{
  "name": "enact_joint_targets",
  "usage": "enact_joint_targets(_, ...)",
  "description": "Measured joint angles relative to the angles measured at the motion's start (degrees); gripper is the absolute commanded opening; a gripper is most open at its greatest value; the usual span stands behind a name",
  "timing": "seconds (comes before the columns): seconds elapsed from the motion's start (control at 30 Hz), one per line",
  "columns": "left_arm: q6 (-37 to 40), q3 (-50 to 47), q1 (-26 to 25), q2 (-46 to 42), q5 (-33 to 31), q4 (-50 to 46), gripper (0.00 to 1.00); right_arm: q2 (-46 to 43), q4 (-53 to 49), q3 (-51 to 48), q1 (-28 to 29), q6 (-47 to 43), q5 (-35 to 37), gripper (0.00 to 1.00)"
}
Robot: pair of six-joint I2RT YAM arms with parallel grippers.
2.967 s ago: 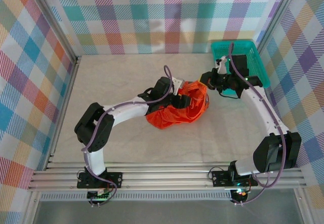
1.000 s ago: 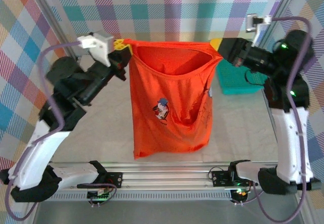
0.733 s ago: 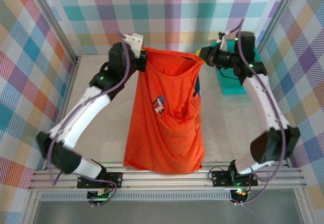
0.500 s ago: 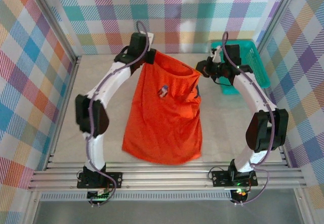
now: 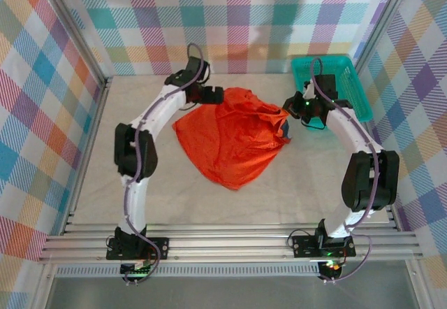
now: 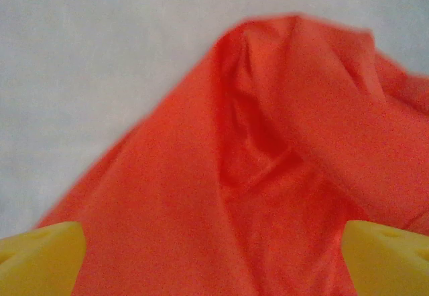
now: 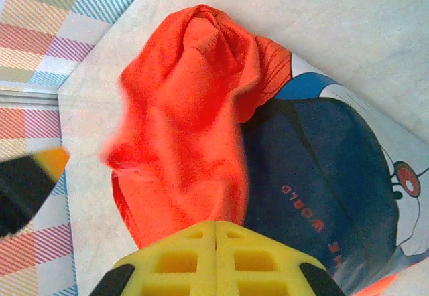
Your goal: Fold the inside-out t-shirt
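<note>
Orange t-shirt (image 5: 230,141), teal basket (image 5: 347,62) on table (image 5: 314,180)

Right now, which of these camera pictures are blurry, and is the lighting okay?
Left wrist: soft all over, the t-shirt out of focus, folds barely readable. Right wrist: its edge at picture-left is smeared, the dark blue print fairly crisp. Top external: sharp, evenly lit, no glare, faint shadows only.

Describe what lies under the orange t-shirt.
The t-shirt lies crumpled on the pale table, which shows all around it. The surface directly beneath is covered by cloth, so anything there cannot be seen.
</note>
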Motion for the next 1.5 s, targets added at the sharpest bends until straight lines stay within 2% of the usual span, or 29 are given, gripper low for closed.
enact_joint_targets(0.13,-6.0,-20.3,-1.2,-14.5,3.3,6.7,1.0,1.1,0.0,0.0,0.0,0.3,-0.3,0.0)
enact_joint_targets(0.23,-9.5,-28.6,-2.8,-18.7,4.9,11.9,0.98,1.1,0.2,0.0,0.0,0.8,-0.7,0.0)
enact_joint_targets(0.33,-12.7,-29.4,-3.6,-15.7,9.0,15.8,0.86,1.1,0.6,0.0,0.0,1.4,-1.0,0.0)
enact_joint_targets(0.43,-17.9,-30.2,-4.5,-10.4,15.5,23.6,0.77,1.1,0.9,0.0,0.0,2.3,-1.9,0.0)
enact_joint_targets(0.5,-21.7,-31.1,-5.2,-6.1,19.0,29.3,0.75,1.1,1.3,0.0,0.0,3.3,-2.4,0.0)
enact_joint_targets(0.6,-25.4,-31.6,-6.4,-0.2,21.7,32.5,0.7,0.7,1.3,-0.3,0.6,4.8,-2.7,0.0)
enact_joint_targets(0.67,-26.4,-31.8,-6.1,-0.2,23.0,34.0,0.67,-0.7,1.5,-1.7,1.3,6.0,-3.0,0.0)
enact_joint_targets(0.73,-26.2,-33.6,-4.9,-1.0,23.8,34.1,0.67,-3.1,1.3,-3.8,2.6,7.1,-3.0,0.0)
enact_joint_targets(0.83,-23.1,-38.1,0.2,-4.8,24.6,30.8,0.66,-9.5,0.9,-8.1,6.3,9.0,-1.7,0.0)
enact_joint_targets(0.97,-17.9,-41.9,13.7,-10.3,22.1,21.2,0.63,-21.2,-0.4,-12.8,12.7,11.9,0.5,0.0)
enact_joint_targets(1.07,-17.3,-42.8,22.6,-12.4,18.7,18.2,0.63,-29.5,-1.4,-15.7,13.9,13.3,2.7,0.0)
enact_joint_targets(1.17,-18.4,-42.4,23.6,-13.0,17.9,18.0,0.61,-33.2,-2.7,-17.8,10.1,13.3,6.5,0.0)
enact_joint_targets(1.27,-18.8,-39.6,19.4,-11.3,17.9,16.6,0.61,-31.5,-1.9,-22.5,5.7,13.1,10.6,0.0)
enact_joint_targets(1.3,-18.8,-38.6,17.7,-10.7,17.8,16.5,0.61,-30.0,-1.6,-24.8,4.5,13.2,11.8,0.04)
enact_joint_targets(1.4,-18.7,-38.0,13.8,-11.2,16.5,15.6,0.59,-24.9,-1.5,-31.8,3.4,13.3,14.4,0.28)
enact_joint_targets(1.47,-18.3,-38.0,12.1,-12.6,14.0,13.9,0.59,-24.3,-3.1,-35.3,3.3,13.0,15.5,0.43)
enact_joint_targets(1.5,-18.1,-38.1,11.4,-13.9,12.5,12.8,0.59,-25.0,-4.8,-36.0,3.3,12.7,16.1,0.46)
